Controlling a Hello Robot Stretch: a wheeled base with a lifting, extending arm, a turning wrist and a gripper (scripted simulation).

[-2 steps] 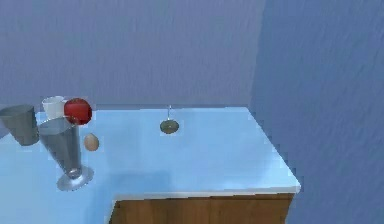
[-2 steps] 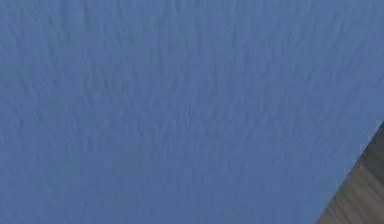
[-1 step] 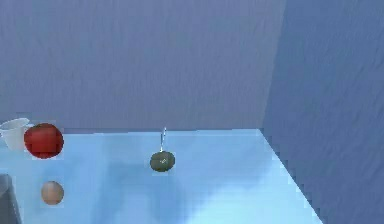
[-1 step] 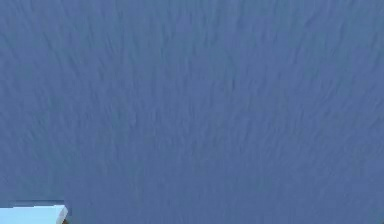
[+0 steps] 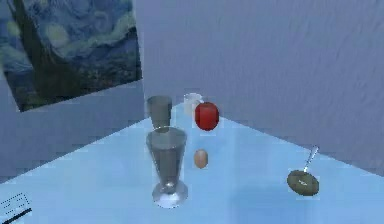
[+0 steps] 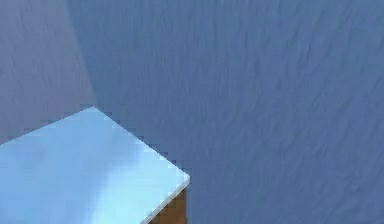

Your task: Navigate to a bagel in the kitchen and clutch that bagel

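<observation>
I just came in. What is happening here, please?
The robot faces a pale blue tabletop that stands in a corner of the room, with a painting on the wall behind it. On the top stand a tall grey glass, a grey cup, a clear glass, a red round fruit and a small brown egg. Toward the forward view's right lies a dark round thing, perhaps the bagel, with a thin utensil at it.

A small, flat, dark brown round thing (image 5: pixel 303 182) with a paler middle, ring-like as a bagel would be, was seen lying flat, placed well apart from the red apple (image 5: pixel 206 115), toward the forward view's right of it and nearer the picture's bottom edge.
</observation>
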